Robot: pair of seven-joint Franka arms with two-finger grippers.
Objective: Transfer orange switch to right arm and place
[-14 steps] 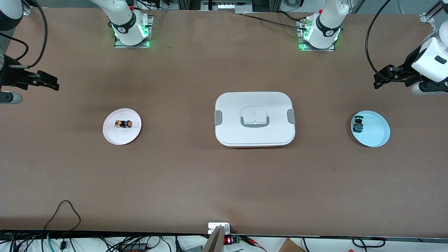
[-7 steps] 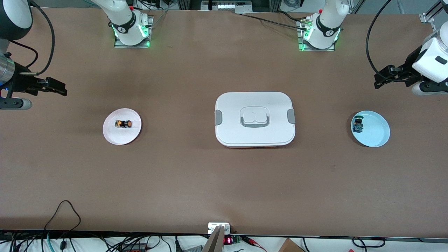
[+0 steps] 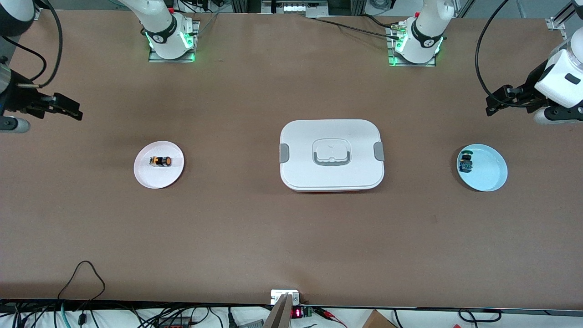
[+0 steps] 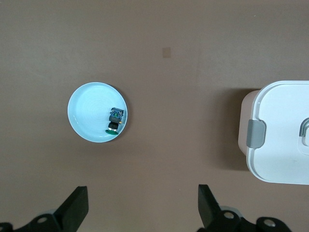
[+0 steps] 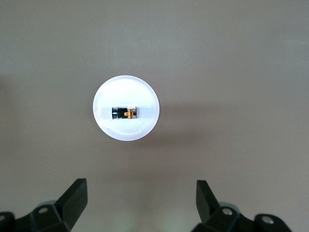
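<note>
Orange switch (image 3: 161, 161) is seen lying on its side on a small white plate (image 3: 150, 178), toward the right arm's end of the table. Its orange cap is turned toward the middle of the table. Nothing is touching it.

The right gripper (image 3: 63, 107) is held up in the air near the table's edge at that same end, well apart from the white plate. Its two fingers are spread wide, and nothing is held between them. In the right wrist view, the switch (image 5: 124, 113) and its plate (image 5: 145, 99) are seen well away from the open fingertips (image 5: 77, 191).

A white box with a lid (image 3: 331, 155), grey clips and a grey handle is set in the middle of the table.

Toward the left arm's end, a light blue plate (image 3: 489, 171) is seen, with a small green and blue switch (image 3: 465, 163) lying on it near the rim.

The left gripper (image 3: 496, 101) is held in the air near the table's edge at that end, away from the blue plate. Its fingers (image 4: 77, 205) are spread wide too, and nothing is held.
</note>
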